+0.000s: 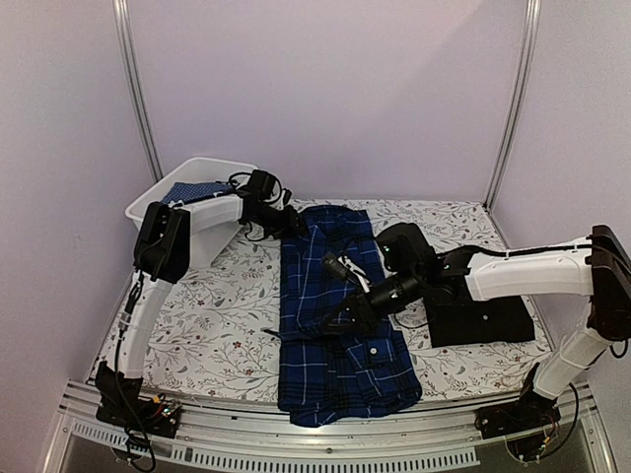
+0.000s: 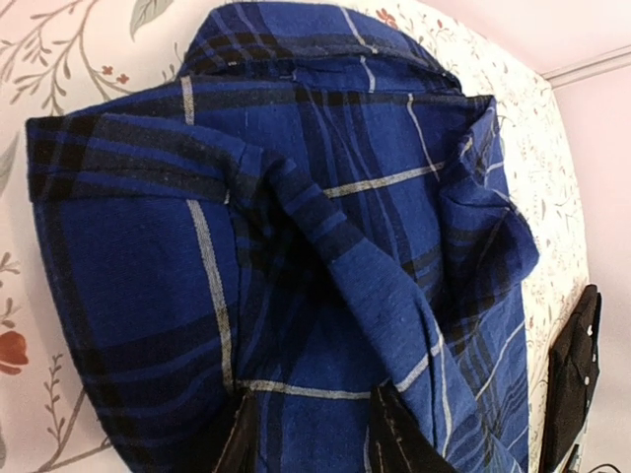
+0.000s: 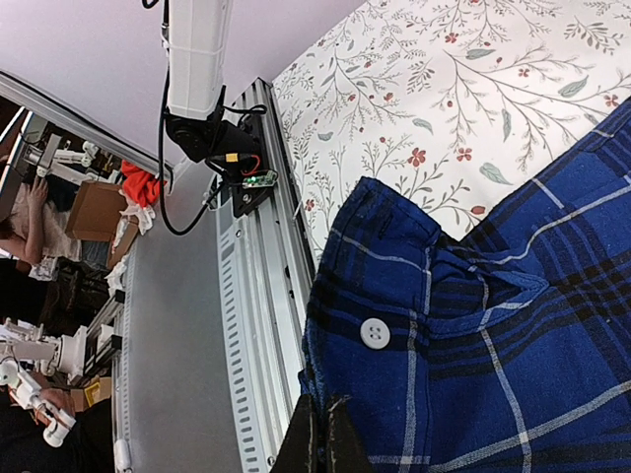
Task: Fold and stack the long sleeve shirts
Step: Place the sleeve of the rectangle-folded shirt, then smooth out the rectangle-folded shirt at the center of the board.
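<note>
1. Top external view: the plaid shirt is lying lengthwise mid-table; the black shirt is sitting folded at right.
2. At the collar end, the left gripper is part open over bunched plaid cloth. The right gripper, closed, is apparently pinching cloth mid-shirt.
3. Step in hand, as judged: folding the plaid shirt. The next move is calling for both arms carrying the cloth over evenly.
</note>
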{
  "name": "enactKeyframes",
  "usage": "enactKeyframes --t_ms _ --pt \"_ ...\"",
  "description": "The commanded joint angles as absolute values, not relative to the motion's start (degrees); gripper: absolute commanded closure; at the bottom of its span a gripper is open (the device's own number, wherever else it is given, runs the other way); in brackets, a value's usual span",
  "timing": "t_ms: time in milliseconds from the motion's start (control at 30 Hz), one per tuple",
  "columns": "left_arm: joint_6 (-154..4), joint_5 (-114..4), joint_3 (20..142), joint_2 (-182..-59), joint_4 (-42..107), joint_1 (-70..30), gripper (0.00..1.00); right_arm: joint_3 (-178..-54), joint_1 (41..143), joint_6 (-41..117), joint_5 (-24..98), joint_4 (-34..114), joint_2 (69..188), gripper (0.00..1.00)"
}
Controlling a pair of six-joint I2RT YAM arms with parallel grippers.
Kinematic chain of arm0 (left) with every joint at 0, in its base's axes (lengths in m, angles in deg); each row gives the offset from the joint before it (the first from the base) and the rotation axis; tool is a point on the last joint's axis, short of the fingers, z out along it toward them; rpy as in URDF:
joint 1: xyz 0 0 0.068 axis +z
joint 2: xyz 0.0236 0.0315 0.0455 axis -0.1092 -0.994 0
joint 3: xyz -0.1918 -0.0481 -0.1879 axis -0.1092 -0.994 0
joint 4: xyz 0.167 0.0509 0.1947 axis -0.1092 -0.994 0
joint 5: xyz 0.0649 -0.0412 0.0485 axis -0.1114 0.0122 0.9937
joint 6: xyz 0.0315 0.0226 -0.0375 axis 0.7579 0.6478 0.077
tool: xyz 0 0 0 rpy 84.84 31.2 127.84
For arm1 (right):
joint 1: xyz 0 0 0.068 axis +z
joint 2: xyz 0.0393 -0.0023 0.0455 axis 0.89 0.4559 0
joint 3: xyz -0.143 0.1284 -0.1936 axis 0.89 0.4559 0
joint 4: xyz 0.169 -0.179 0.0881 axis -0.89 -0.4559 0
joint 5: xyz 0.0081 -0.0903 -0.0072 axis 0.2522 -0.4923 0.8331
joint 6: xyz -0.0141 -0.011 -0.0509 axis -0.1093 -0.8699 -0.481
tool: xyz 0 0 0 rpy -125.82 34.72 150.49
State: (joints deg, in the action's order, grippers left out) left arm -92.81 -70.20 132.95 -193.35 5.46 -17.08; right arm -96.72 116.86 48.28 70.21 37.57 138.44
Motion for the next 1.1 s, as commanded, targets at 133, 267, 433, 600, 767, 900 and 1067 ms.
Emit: enactKeyframes --t_ms 133,267,433,600,767,900,1067 --pt "-90.7 -71.0 131.4 -186.3 3.9 -17.0 0.62 -95.2 118.5 50.0 71.0 41.5 138.1 1.00" --pt "-90.7 -71.1 129.8 -185.0 4.1 -17.3 0.62 -92.4 119.5 50.4 70.6 42.4 136.7 0.98" --pt "-90.7 -71.4 127.7 -183.3 4.1 -18.1 0.59 -91.4 119.6 50.7 68.2 42.1 138.4 0.77" --pt "-90.6 -71.5 119.5 -178.1 7.2 -19.1 0.54 -93.4 118.9 50.8 61.5 39.0 137.1 0.38" --pt "-90.6 -71.5 113.6 -174.4 8.6 -20.4 0.54 -94.7 112.9 51.1 53.9 34.7 134.8 0.28" --pt "-90.1 -69.3 113.0 -175.6 8.0 -21.2 0.54 -95.6 107.0 52.8 49.5 34.3 135.2 0.28" --pt "-91.0 -71.0 115.3 -179.4 7.4 -21.7 0.55 -96.7 103.4 54.1 47.8 34.6 136.1 0.28"
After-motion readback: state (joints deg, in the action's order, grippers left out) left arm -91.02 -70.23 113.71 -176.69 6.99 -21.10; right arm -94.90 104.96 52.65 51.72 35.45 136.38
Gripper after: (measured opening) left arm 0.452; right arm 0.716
